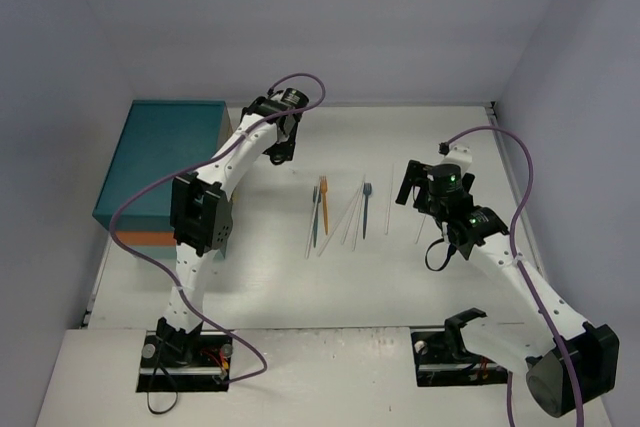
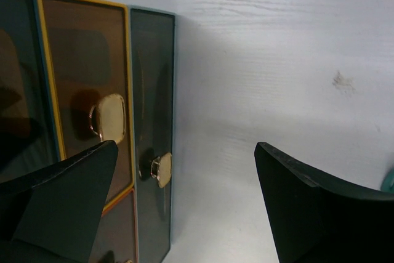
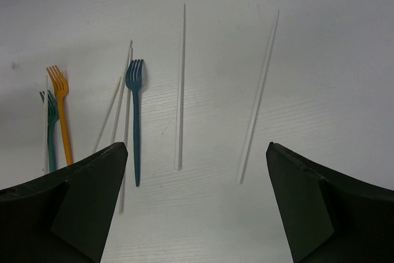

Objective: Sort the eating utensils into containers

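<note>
The eating utensils lie mid-table: an orange fork (image 1: 324, 203), a teal fork (image 1: 316, 222), a blue fork (image 1: 366, 209) and several pale chopsticks (image 1: 351, 219). The right wrist view shows the blue fork (image 3: 134, 121), orange fork (image 3: 61, 115), teal fork (image 3: 50, 129) and several chopsticks (image 3: 180, 84). My right gripper (image 3: 197, 146) hangs open above them, empty, and sits right of the pile (image 1: 412, 187). The containers are drawers of a teal chest (image 1: 160, 157). My left gripper (image 2: 186, 146) is open beside its front, near a gold handle (image 2: 161, 169).
Grey walls close in the table on the left, back and right. A second, larger gold handle (image 2: 109, 117) sits on the orange-rimmed drawer front (image 2: 83, 60). Purple cables loop over both arms. One chopstick (image 1: 390, 197) lies closest to the right gripper.
</note>
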